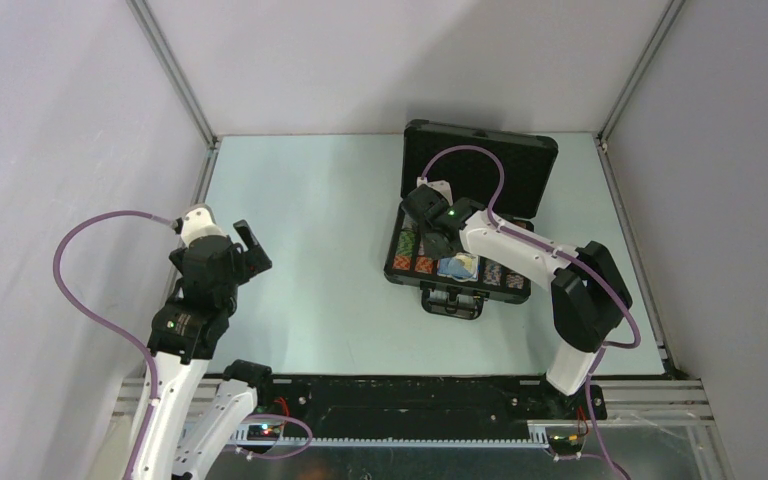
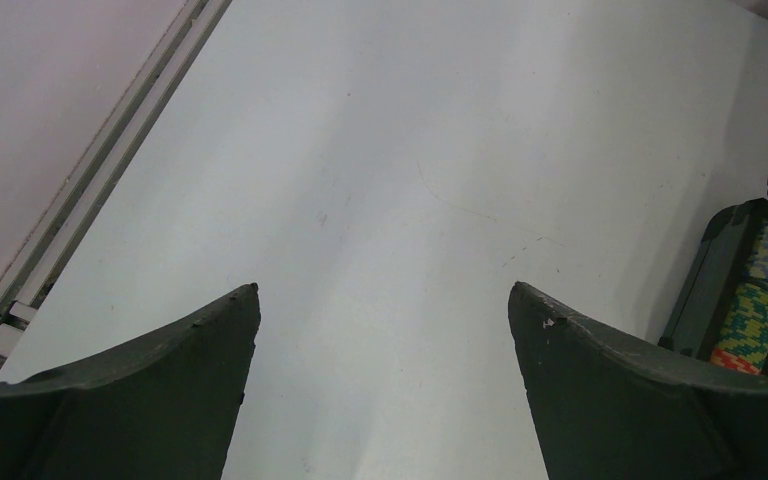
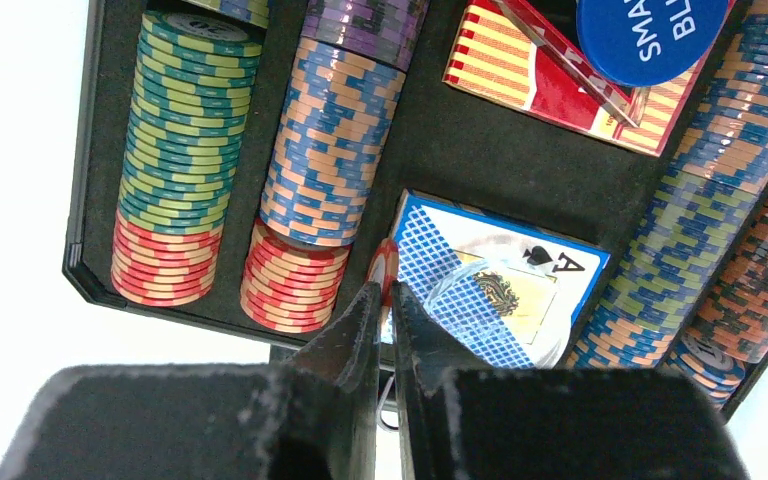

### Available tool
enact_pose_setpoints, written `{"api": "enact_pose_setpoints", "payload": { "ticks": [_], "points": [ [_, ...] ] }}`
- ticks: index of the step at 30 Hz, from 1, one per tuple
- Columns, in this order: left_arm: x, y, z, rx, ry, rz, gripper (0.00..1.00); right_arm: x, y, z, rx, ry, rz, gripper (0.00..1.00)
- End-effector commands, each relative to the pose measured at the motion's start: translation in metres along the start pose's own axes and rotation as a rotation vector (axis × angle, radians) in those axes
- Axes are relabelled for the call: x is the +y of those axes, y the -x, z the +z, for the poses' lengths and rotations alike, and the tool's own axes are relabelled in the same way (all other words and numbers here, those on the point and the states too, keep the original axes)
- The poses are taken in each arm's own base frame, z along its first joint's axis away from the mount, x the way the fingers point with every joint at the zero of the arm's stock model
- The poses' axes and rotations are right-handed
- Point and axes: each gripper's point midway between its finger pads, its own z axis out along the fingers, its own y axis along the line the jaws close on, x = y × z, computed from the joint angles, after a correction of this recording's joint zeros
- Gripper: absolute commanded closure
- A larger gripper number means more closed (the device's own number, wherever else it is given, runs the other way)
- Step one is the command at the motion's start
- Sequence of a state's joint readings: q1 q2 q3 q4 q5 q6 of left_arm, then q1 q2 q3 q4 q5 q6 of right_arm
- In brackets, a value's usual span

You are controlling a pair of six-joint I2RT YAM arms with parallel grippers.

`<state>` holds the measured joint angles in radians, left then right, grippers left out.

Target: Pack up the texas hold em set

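The black case [image 1: 392, 262] lies open at the right of the table, its foam-lined lid [image 1: 520, 165] raised behind. In the right wrist view it holds multicoloured chip rows [image 3: 185, 150], a red-white card box [image 3: 520, 60], a blue card box [image 3: 560, 275] and a blue round marker [image 3: 650, 30]. My right gripper [image 3: 385, 292] is shut on a small red-white chip [image 3: 387, 268], held on edge just above the case's near slot, between the red chip stack and the blue card box. My left gripper [image 2: 383, 290] is open and empty over bare table at the left. No black triangular marker shows.
The case's handle [image 1: 452, 302] sticks out toward the arms. The case's corner with chips [image 2: 760, 310] shows at the right edge of the left wrist view. Enclosure walls and a metal frame rail [image 2: 90, 180] border the table. The right arm's purple cable [image 1: 480, 160] loops over the lid.
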<state>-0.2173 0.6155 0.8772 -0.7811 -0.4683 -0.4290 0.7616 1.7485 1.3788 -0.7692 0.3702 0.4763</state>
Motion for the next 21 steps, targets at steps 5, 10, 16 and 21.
{"api": "enact_pose_setpoints", "payload": {
  "ticks": [5, 10, 16, 21],
  "points": [
    [0.0, 0.0075, -0.0009, -0.021, 0.004, -0.022, 0.02, -0.0079, -0.0038, -0.0011, 0.031, -0.025, -0.007, 0.86],
    [0.0001, 0.0077, -0.0009, -0.022, 0.004, -0.021, 0.02, -0.0053, -0.0037, 0.002, 0.033, -0.017, 0.0, 0.83],
    [0.0004, 0.0078, -0.001, -0.022, 0.005, -0.022, 0.02, -0.0017, -0.0028, 0.0033, 0.034, 0.001, 0.005, 0.84],
    [0.0002, 0.0077, -0.0008, -0.022, 0.005, -0.021, 0.02, 0.0001, -0.0047, 0.0056, 0.043, 0.007, 0.004, 0.9]
  ]
}}
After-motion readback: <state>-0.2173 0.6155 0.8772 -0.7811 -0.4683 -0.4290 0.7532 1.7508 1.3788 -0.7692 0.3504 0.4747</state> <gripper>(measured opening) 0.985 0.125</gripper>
